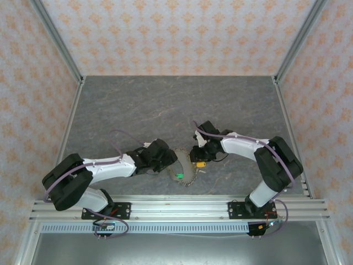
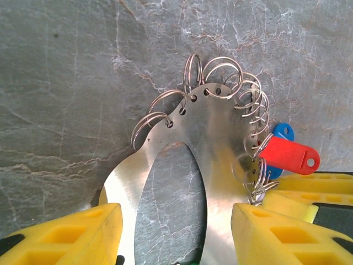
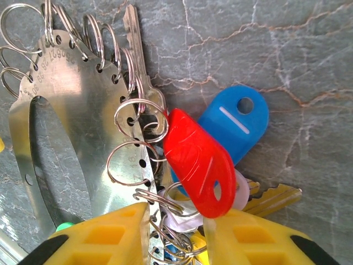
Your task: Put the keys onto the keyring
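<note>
Between the two tools, toward the near side of the grey counter (image 1: 138,105), sits the single keyring (image 2: 220,143), a flat steel oval plate whose long axis runs straight out ahead of the left tool (image 2: 176,218). That tool's yellow jaws stand wide on either side of the plate's near end; whether they press it I cannot tell. At least eight split rings (image 2: 220,69) line the rim. The keys bunch at the plate's edge toward the right arm, directly before the right tool (image 3: 177,218), clearly the nearer one; its jaws stand narrow around loose rings and the end of the red tag (image 3: 196,160), grip uncertain. Counted there: one red tag, one blue tag (image 3: 237,121), one white tag (image 3: 240,190), one silver key (image 3: 134,49), at least two brass keys (image 3: 276,196).
</note>
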Available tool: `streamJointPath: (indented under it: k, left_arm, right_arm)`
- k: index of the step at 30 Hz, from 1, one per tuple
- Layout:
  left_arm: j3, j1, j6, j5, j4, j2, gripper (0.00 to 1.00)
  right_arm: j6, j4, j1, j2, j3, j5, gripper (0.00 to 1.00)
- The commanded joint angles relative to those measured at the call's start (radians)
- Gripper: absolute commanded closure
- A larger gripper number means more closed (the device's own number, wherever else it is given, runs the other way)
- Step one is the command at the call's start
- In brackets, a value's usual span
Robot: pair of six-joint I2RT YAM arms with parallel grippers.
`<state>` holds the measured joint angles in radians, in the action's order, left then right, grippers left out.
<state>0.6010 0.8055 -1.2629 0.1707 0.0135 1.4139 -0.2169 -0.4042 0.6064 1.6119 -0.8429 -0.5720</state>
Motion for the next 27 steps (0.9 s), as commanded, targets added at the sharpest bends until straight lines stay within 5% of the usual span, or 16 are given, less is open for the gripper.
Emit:
streamJointPath:
  k: [1,21,27]
  left_arm:
    - [-0.009,0.012,-0.018,-0.067,0.043,-0.043,0.36]
    - [-0.032,0.019,-0.041,-0.015,-0.056,0.045,0.43]
    - [-0.027,0.029,-0.029,-0.017,-0.087,0.036,0.54]
  right_arm:
    - [-0.010,-0.019,0.006,0.000,0.033,0.053,0.69]
    - [-0.039,0.027,0.006,-0.006,0.058,0.040,0.72]
    - [-0.039,0.028,0.006,-0.004,0.060,0.036,0.72]
